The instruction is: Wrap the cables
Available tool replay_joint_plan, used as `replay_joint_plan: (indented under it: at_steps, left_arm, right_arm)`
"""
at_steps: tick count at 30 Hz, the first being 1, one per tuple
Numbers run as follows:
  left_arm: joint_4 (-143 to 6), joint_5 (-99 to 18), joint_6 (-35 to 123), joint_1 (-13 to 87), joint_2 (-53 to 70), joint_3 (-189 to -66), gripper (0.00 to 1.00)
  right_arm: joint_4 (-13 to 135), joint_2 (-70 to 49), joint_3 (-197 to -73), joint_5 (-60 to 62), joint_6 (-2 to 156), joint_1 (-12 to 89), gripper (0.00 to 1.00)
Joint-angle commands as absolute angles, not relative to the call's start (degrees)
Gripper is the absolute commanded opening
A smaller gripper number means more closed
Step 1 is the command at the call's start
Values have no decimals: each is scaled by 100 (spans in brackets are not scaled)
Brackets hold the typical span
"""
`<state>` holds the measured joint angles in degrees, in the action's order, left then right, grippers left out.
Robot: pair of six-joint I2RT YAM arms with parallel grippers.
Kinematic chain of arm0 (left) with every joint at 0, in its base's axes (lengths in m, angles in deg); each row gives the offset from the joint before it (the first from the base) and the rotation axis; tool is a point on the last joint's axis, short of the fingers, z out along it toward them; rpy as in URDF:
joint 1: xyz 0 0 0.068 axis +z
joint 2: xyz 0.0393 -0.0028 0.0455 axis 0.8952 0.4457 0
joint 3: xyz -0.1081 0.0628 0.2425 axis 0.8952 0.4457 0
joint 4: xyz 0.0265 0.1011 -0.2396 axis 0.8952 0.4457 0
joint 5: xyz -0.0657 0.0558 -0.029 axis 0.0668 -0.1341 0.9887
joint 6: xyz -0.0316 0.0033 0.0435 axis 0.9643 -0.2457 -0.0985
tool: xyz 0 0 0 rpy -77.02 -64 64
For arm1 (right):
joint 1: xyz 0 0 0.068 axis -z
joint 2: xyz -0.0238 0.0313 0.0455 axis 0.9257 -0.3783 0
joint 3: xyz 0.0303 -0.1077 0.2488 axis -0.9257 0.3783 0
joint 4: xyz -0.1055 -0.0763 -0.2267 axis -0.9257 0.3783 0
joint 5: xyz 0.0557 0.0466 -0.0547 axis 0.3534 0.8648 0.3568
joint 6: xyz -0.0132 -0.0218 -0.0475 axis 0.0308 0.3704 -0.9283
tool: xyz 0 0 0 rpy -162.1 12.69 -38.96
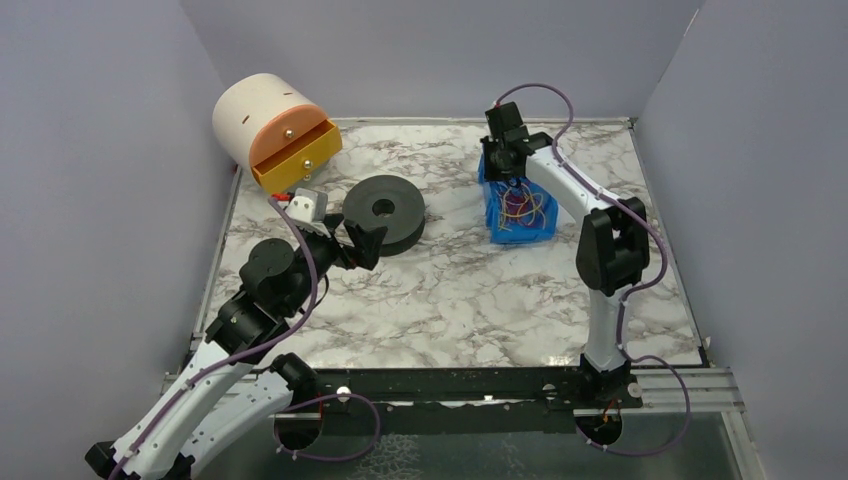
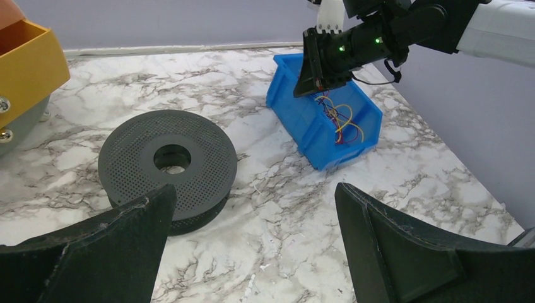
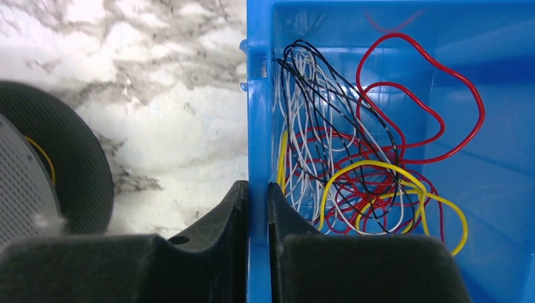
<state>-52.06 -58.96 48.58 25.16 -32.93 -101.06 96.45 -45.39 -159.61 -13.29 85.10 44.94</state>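
Note:
A blue bin (image 1: pixel 518 208) at the back middle holds a tangle of red, white, black and yellow cables (image 3: pixel 353 170). It is tilted, its left side raised. My right gripper (image 3: pixel 257 189) is shut on the bin's left wall (image 3: pixel 258 126), one finger outside and one inside. It also shows in the top view (image 1: pixel 510 170) and the left wrist view (image 2: pixel 312 79). A black perforated spool (image 1: pixel 384 208) lies flat on the table left of the bin. My left gripper (image 2: pixel 252 202) is open and empty, high over the table just in front of the spool (image 2: pixel 167 165).
A cream cylinder cabinet (image 1: pixel 258 115) with an open yellow drawer (image 1: pixel 296 160) stands at the back left. A small white and red fitting (image 1: pixel 306 204) sits on my left wrist. Purple walls enclose the marble table (image 1: pixel 450 290).

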Motion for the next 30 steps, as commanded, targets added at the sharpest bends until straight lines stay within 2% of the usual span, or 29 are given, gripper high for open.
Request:
replay_joint_plan:
  at_steps: [1,11,12,14,19,21,25,30]
  left_arm:
    - [-5324,-6038,4811,2519,-3237,-10033,99]
    - [-5321,-6095,4811,2550,-3115,-10015,99]
    - [-5317,-6095,4811,2548,-3100,-10015,99]
    - [-5312,-6095,4811,2559,-3048,-10012,99]
    - [-5288,-6109,4764,2559,-2878,-10021,99]
    - [-5269,-6113,4737,2556,-2788,-10034,99]
    - [-5257,-6096,4689,2556,-2543,-10063,99]
    - [-5192,-6077,4665,2560,-2066,-10198,99]
  right_arm:
    - [9493,-4937,-16613,-1756,9265,4473,1]
    - [9349,-5328,-16991,-1984,9901,4423,1]
    - [9342,-5351,-17030,-1956,9919,4417,5]
    - [9404,-5405,-17200,-1920,9950,4405,24]
    - [9370,-5222,-17301,-1855,9858,4383,39]
    - [9391,-5087,-17294,-1847,9789,4379,48]
    - [9280,-4590,-16953,-1867,9580,4391,58]
    - [8711,-3361,-15716,-1694,9395,4387,65]
